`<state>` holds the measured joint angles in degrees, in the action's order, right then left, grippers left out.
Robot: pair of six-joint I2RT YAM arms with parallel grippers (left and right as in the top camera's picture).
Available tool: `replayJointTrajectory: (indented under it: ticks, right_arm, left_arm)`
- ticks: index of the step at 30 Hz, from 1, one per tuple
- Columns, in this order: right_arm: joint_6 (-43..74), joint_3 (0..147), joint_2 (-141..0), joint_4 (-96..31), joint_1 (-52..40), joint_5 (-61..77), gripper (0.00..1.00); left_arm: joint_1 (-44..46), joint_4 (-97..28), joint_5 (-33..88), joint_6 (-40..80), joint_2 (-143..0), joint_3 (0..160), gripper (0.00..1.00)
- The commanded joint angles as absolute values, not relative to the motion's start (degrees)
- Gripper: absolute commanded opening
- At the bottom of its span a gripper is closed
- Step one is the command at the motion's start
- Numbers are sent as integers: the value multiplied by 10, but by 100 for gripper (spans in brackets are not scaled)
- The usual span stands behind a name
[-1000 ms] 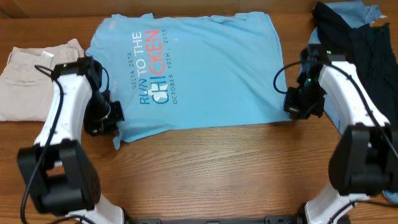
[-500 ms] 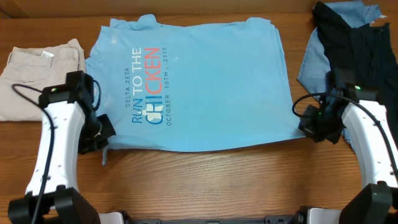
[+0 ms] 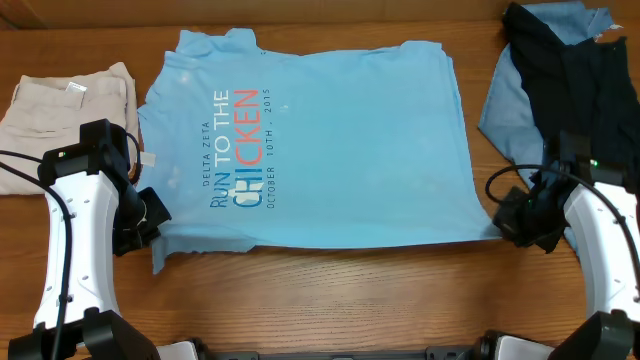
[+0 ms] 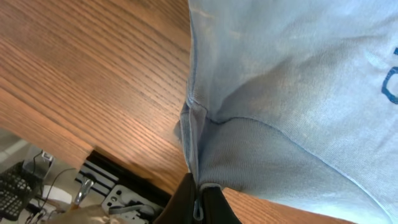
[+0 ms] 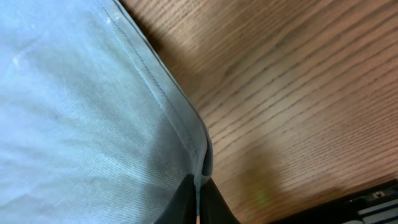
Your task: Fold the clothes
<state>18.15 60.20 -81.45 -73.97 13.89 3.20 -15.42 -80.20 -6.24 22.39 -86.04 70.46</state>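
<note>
1. Drawn back toward the near edge of the table (image 3: 340, 300) compared with a second ago, and spread wider apart: left gripper (image 3: 152, 222) and right gripper (image 3: 503, 222), dragging the near edge of the T-shirt (image 3: 350, 130) along.
2. Left gripper: clenched on the near left corner of the T-shirt, apparently a sleeve. In the left wrist view, seamed cloth bunches straight into the closed jaws.
3. Right gripper: likewise pinched tight, on the near right corner. In the right wrist view, the stitched hem runs down into the closed jaws.
4. T-shirt: front up across the middle of the table, lettering (image 3: 238, 145) reading sideways. Flatter and squarer than a second ago, with the near edge now almost straight between the two grips. Some ragged slack only at the left corner.
5. Judged from this: spreading-out nearly finished, no fold made yet. Likely next, a lift of the held edge over toward the far edge, or a let-go and fresh grip. Risk of the left sleeve staying crumpled under any fold.
6. Farther out: beige trousers (image 3: 55, 120) just beside the left sleeve, and dark garments (image 3: 580, 90) to the right, apart from the T-shirt by a strip of bare wood.
</note>
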Motion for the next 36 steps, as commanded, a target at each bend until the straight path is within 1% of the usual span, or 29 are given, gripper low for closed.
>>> replayJointTrajectory:
  ticks: [1,9,13,17,26,36]
  right_arm:
    - [181,597,-776,-738,143,28,4]
    - [196,597,-713,-740,143,27,4]
    - [198,597,-706,-737,143,27,4]
    - [198,597,-707,-740,143,27,4]
    - [191,597,-710,-659,143,30,4]
    - [178,597,-743,-593,142,47,4]
  left_arm:
    - [-157,-809,-63,232,-846,694,4]
    - [-157,-825,-61,232,-786,687,4]
    - [-157,-824,-61,232,-748,686,4]
    - [-157,-818,-62,232,-741,686,4]
    - [-157,-764,-61,241,-775,686,4]
    - [-157,-700,-62,240,-868,686,4]
